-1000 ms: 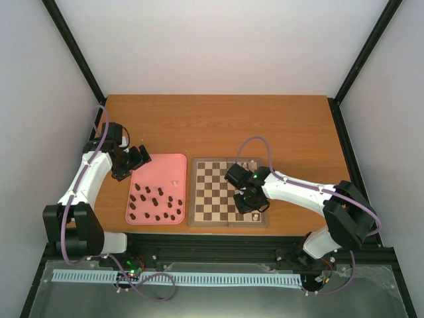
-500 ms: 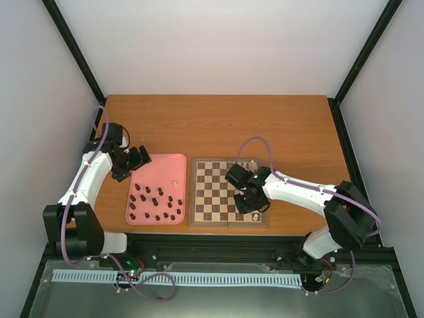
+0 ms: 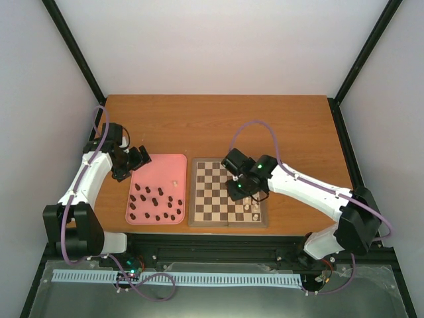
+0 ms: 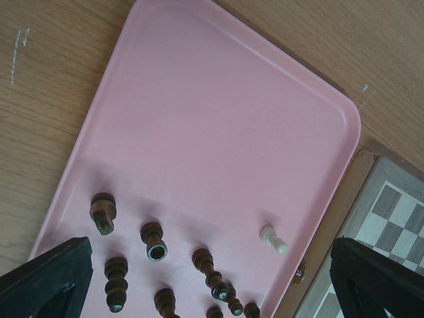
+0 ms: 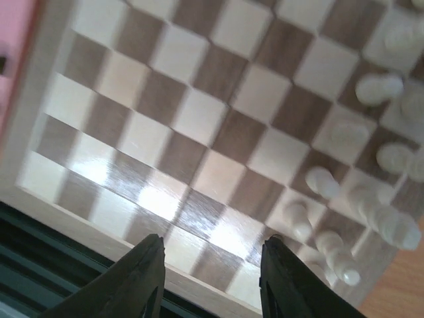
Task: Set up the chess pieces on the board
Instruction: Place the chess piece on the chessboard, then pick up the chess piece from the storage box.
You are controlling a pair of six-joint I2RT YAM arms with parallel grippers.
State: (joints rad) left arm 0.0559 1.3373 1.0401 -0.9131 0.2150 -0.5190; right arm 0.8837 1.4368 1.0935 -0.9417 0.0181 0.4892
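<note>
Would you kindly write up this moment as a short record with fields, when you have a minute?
board: mostly bare squares; cream pieces gathered along its right side
pink tray: left of the board; dark pieces in its near half, one cream piece lying apart
left gripper: open, empty, above the tray
right gripper: open, empty, above the board

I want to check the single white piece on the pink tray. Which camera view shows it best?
The left wrist view: the white piece is large and sharp, near the edge of the pink tray. The top external view shows the piece only as a pale speck. The right wrist view does not show it.
</note>
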